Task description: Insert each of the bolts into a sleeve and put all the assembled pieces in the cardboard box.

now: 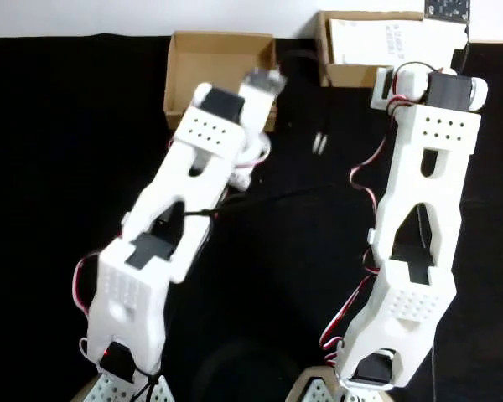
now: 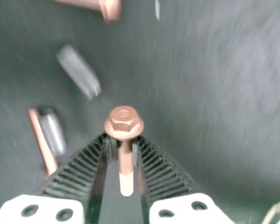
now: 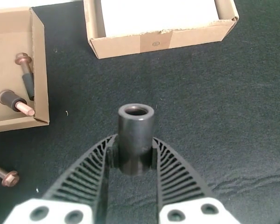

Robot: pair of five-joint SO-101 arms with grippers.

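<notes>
Black cloth [image 3: 233, 107] is spread under both arms. A bolt [image 2: 124, 125] is clamped by its shank in the left gripper [image 2: 122, 141], its head just past the fingertips, and a loose sleeve [image 2: 79, 72] lies farther ahead. A sleeve [image 3: 136, 123] is held between the right gripper's [image 3: 134, 142] jaws. Ahead and aside, two assembled pieces [image 3: 16, 100] are seen inside the box [image 3: 39, 70].

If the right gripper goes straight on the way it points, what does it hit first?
Likely the black mat, straight ahead of the right gripper and its sleeve.
</notes>
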